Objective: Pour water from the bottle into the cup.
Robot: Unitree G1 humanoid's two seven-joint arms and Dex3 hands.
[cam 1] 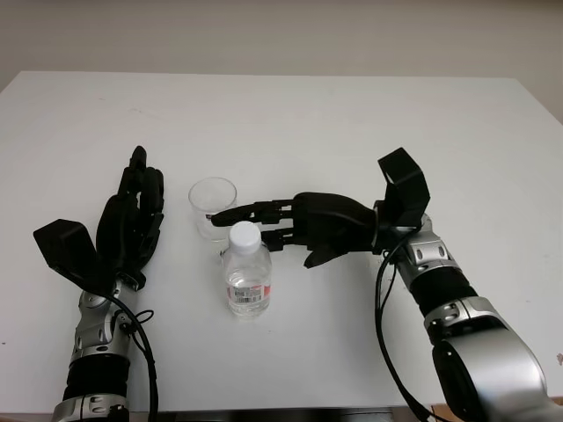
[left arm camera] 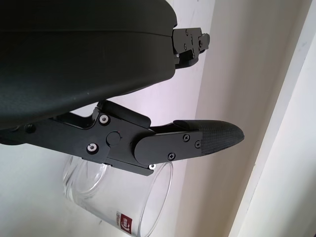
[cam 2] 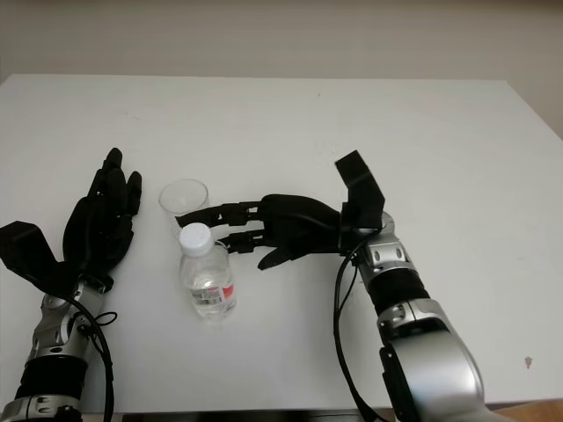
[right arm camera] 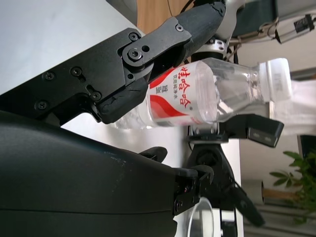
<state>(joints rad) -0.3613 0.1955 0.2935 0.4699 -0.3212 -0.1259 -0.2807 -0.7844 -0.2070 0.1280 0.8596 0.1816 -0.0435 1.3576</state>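
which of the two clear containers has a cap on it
The bottle, standing nearest the robot, has a white cap. The cup just behind it is open-topped. The right robot hand reaches toward them, open; the left robot hand is open beside the cup.

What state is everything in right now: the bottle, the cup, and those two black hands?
Bottle: upright on the table, white cap on, not held.
Cup: upright behind the bottle, looks empty.
Right hand: open, reaching toward the bottle top, not gripping it.
Left hand: open, to the left of the cup.
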